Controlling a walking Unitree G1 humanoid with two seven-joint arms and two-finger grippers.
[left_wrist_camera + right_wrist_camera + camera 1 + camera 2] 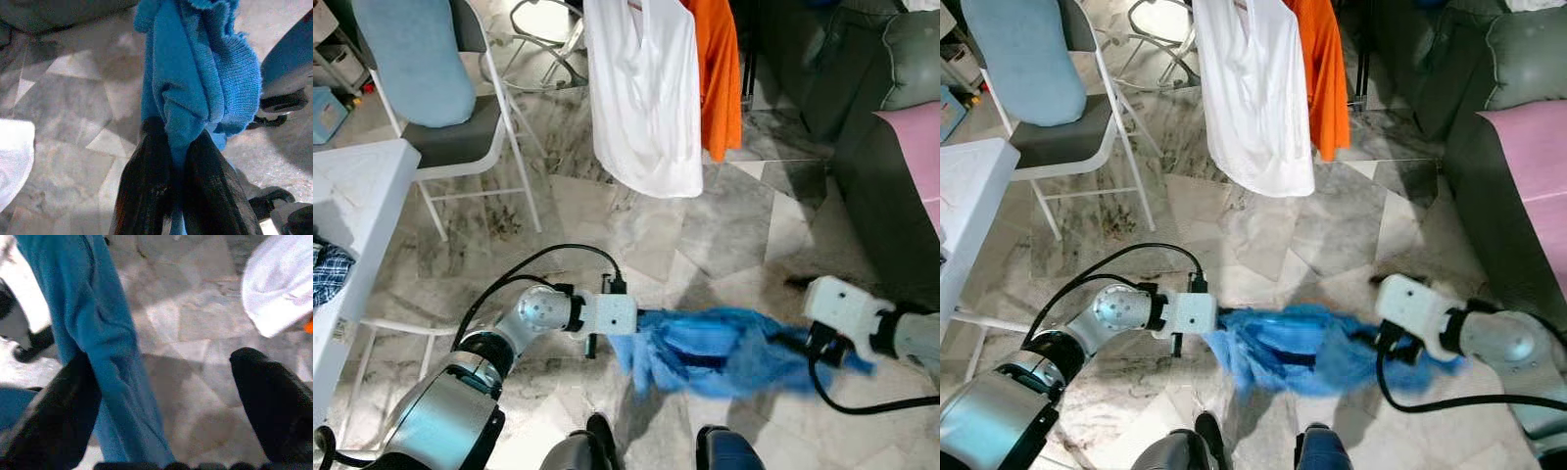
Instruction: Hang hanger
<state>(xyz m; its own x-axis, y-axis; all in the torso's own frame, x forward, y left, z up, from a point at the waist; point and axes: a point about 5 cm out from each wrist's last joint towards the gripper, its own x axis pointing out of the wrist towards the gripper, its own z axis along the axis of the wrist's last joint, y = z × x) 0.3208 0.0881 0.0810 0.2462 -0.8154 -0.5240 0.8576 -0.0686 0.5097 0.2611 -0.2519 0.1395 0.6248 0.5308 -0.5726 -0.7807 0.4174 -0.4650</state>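
A blue knitted garment [715,352] hangs stretched between my two arms, high over the marble floor. A dark strip [705,363] shows in its folds; I cannot tell what it is. My left gripper [631,328] is shut on one bunched end of the cloth, and the left wrist view shows that gripper [178,142] with the blue garment [195,73] pinched between its fingers. My right gripper [793,343] is at the other end. In the right wrist view this gripper [164,360] stands wide open, with the blue garment [93,318] draped against one finger [58,416].
A white shirt [646,98] and an orange garment [720,78] hang ahead of me. A folding chair [460,137] with a blue cushion stands at the left beside a white table [352,196]. A dark sofa [871,166] with a pink cloth [915,147] is on the right.
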